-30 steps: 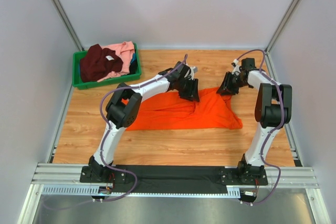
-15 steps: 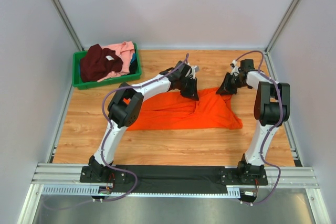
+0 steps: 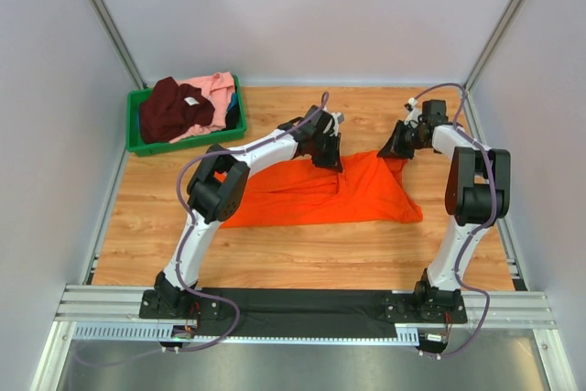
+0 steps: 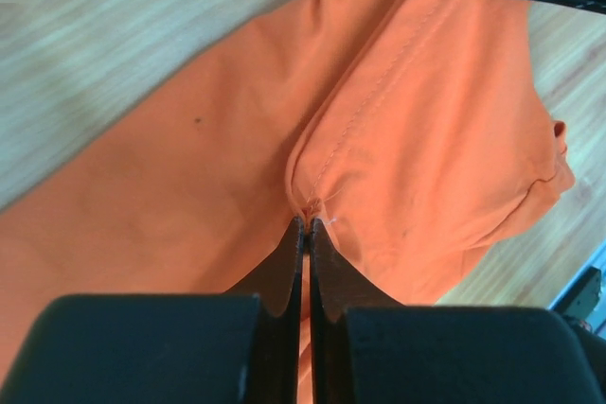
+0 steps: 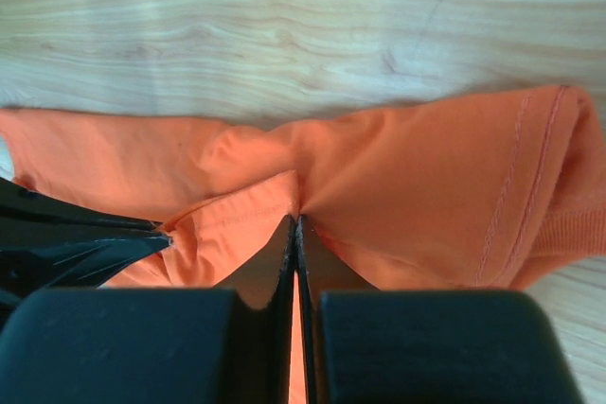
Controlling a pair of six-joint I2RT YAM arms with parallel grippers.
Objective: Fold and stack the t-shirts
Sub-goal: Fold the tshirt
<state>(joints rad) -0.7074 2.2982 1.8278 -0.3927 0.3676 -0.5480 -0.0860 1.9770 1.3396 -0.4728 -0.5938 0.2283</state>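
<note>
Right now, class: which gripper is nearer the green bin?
Left. The left gripper pinches the orange t-shirt right of the green bin; the right gripper grips it farther right.

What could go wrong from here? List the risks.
1. The left end effector and right end effector each pinch only a thin ridge of the orange t-shirt at their tips, so it may slip when lifted.
2. The cloth lies bunched and creased, so a fold could come out crooked.
3. Both end effectors sit close together and could bump.
</note>
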